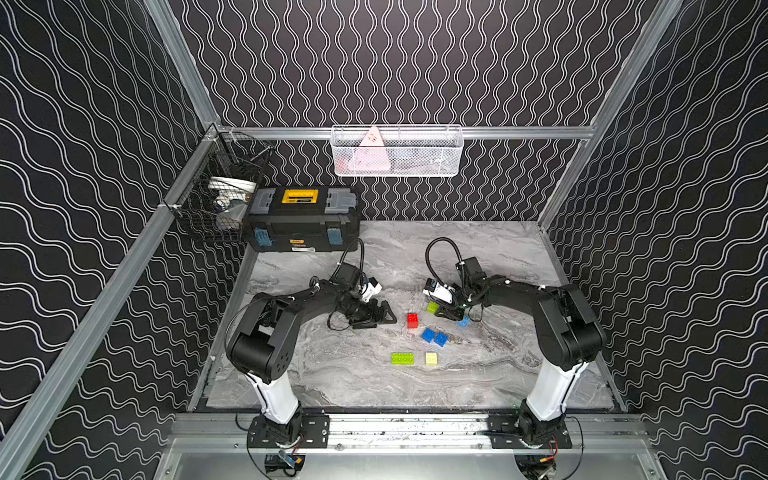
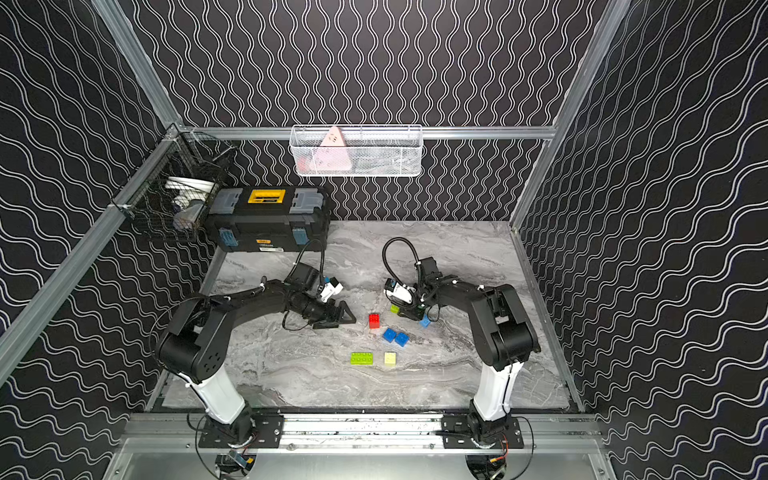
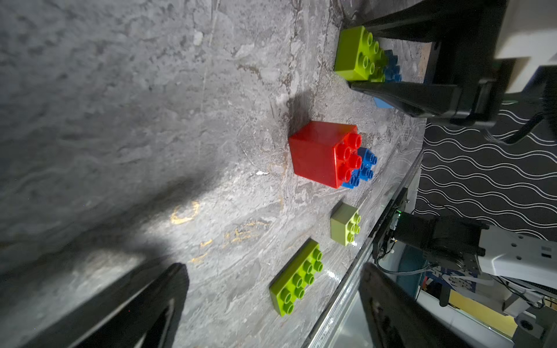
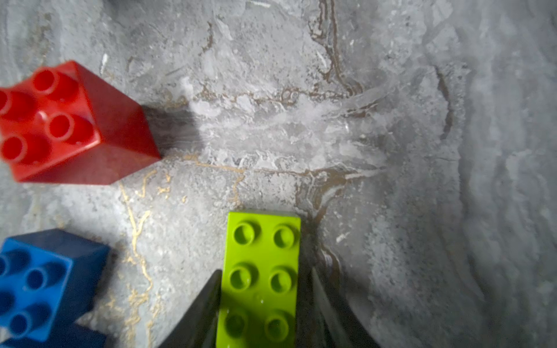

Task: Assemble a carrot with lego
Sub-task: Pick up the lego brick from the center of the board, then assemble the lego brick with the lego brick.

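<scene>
Seven pieces of lego [image 2: 361,358] loose on grey marble table [image 1: 357,386]. Landmark: red brick [image 1: 412,320], studs up. Just right-rear of it, short lime green brick [image 4: 260,271], flat on the table, straddled along both long sides by right gripper [image 1: 441,312]; jaws half open, closing on it. Right of red brick, beyond that gripper, light blue brick [image 1: 463,321], half hidden. Just front-right of red brick, two dark blue bricks [image 1: 428,335], touching each other. Farther front of red brick, long lime green brick [image 1: 402,358] beside pale yellow brick [image 1: 431,358]. Pose, right arm [image 1: 519,293]: elbow high, forearm reaching in toward red brick, wrist pitched down. Near red brick's left, clear of it, left gripper [image 1: 380,322], jaws wide, nothing between. Pose, left arm [image 1: 299,297]: bent, forearm low, wrist rolled sideways.
</scene>
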Motion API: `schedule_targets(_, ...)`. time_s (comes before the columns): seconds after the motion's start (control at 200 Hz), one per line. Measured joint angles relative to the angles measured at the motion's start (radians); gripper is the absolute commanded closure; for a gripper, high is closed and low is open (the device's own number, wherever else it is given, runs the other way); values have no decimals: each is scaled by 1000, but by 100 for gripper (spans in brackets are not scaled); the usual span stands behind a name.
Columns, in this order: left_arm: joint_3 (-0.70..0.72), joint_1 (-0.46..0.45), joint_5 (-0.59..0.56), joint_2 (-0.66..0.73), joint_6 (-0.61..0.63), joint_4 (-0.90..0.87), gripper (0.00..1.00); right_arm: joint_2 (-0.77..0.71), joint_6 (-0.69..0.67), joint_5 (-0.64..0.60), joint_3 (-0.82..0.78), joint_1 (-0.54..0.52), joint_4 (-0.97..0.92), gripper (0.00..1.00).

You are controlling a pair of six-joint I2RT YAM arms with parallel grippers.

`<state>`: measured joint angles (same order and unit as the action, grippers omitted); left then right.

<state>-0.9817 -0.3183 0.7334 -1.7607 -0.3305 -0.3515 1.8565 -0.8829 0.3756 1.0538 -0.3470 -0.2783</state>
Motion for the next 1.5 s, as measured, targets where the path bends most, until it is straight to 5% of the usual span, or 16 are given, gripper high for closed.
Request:
schedule_targets(0.16,0,-5,-1,-9,0,1,8,1,-11,11,18,0,-15,77)
schedule_targets(0.375,8,-9,8,-15,-42,24,12,-112,-61,90,-25,-6,-31,73)
schedule_targets(0.655,61,-14,105,-13,-207,219,4,-142,-142,260,35,-75,-84,73)
schedule_targets(0.981,108,-19,171,-15,-297,365,2,-35,-221,256,137,-118,-179,72)
schedule_targets(1.501,99,-60,177,-92,-349,438,18,29,-266,223,188,-161,-258,70)
